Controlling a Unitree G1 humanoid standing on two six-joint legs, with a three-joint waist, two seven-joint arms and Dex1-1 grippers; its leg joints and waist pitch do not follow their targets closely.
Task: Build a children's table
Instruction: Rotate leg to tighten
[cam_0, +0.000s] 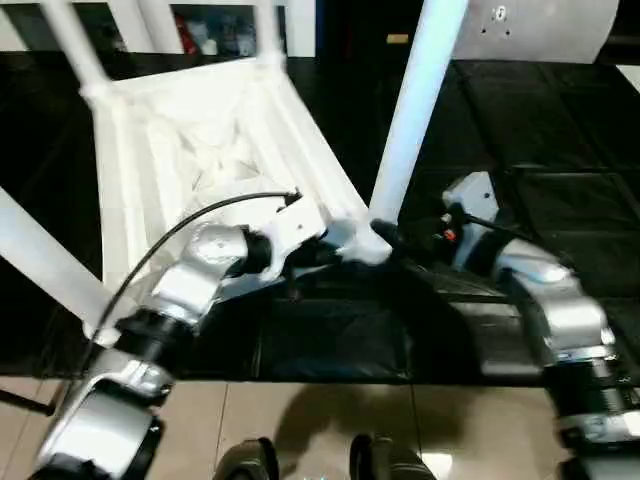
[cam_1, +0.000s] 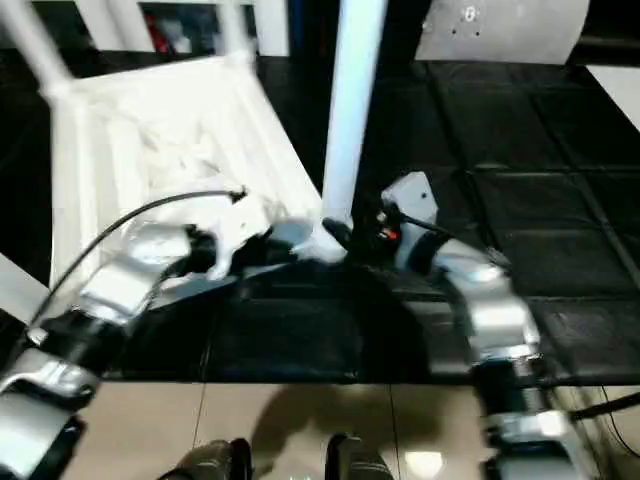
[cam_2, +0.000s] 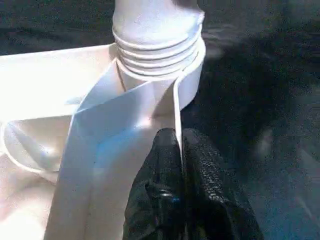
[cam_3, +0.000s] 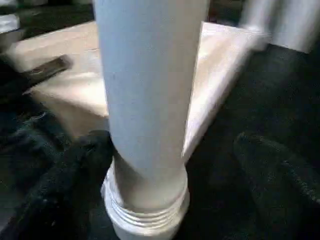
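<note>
The children's table lies upside down on black mats, its ribbed white top (cam_0: 200, 130) facing up. A long white leg (cam_0: 415, 110) stands in the near right corner socket (cam_2: 155, 50). Other legs rise at the far left corner (cam_0: 75, 45) and the near left corner (cam_0: 40, 260). My left gripper (cam_0: 335, 250) is shut on the top's thin rim (cam_2: 176, 105) just beside that socket. My right gripper (cam_0: 395, 238) sits at the foot of the standing leg (cam_3: 150, 100), open, with one black finger (cam_3: 75, 175) beside the leg.
Black floor mats (cam_0: 560, 200) stretch away to the right and behind the table. A tan floor strip (cam_0: 300, 420) runs along the near edge. A pale grey panel (cam_0: 540, 25) stands at the back right.
</note>
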